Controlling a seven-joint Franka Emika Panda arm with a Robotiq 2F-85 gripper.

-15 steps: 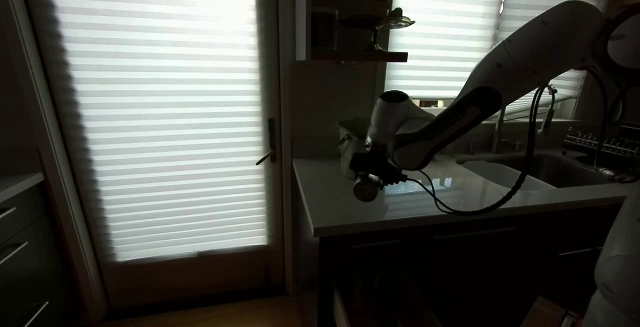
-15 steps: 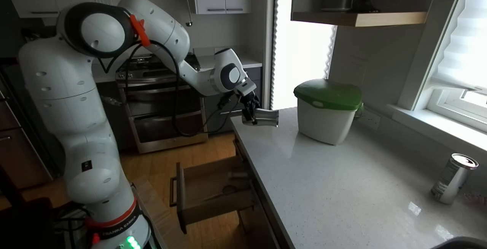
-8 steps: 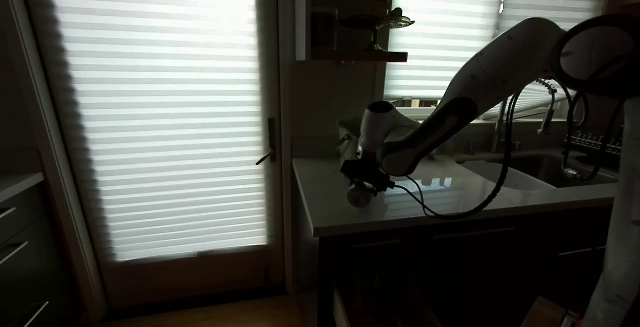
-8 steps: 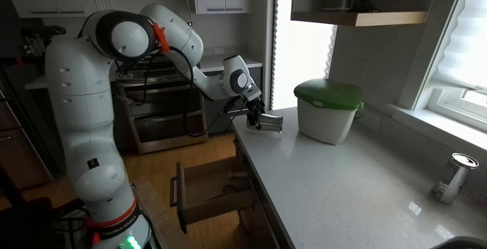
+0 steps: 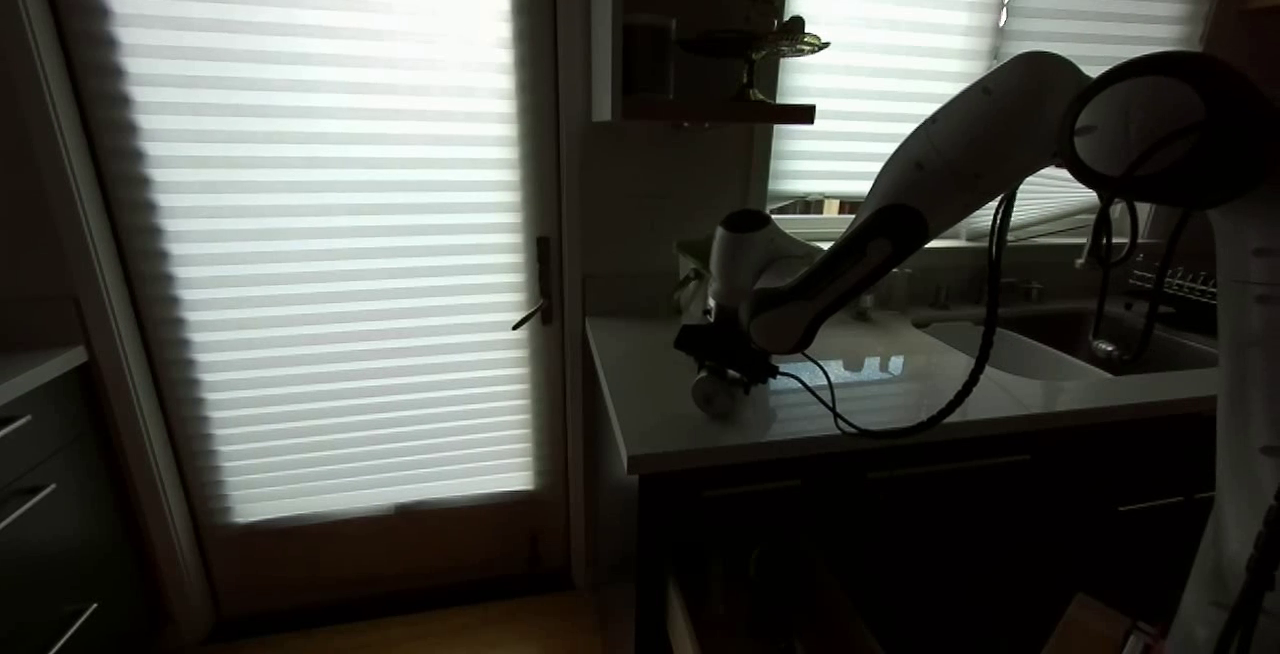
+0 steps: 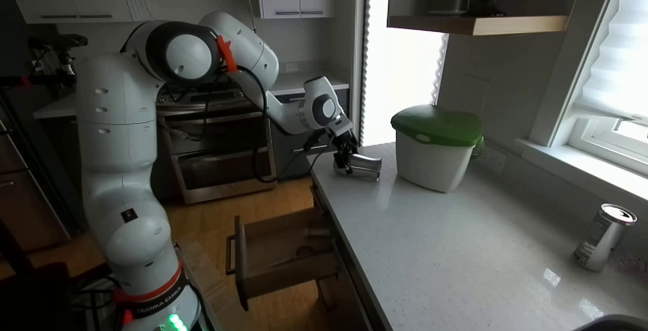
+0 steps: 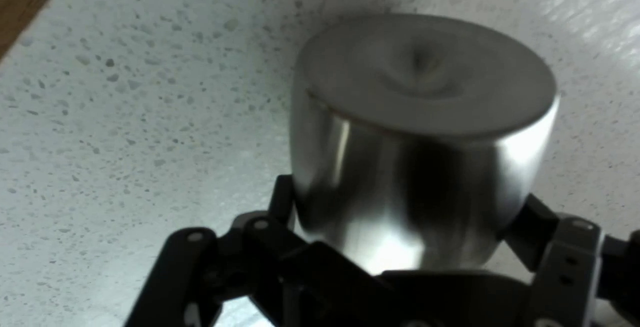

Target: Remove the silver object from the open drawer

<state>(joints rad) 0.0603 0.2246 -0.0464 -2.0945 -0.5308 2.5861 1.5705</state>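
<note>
Black hand (image 7: 407, 203) holds the silver cup (image 7: 425, 152) sideways, clamped between its fingers (image 7: 282, 198), close over the tabletop (image 7: 140, 137).

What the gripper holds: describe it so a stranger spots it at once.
In an exterior view, follow the speckled counter to its far end, by the white, green-lidded bin. There the gripper grips the silver object, a cylinder tipped on its side. Unlike the printed can standing in the foreground, it shows bare, shiny metal and a round mark on its flat end.
</note>
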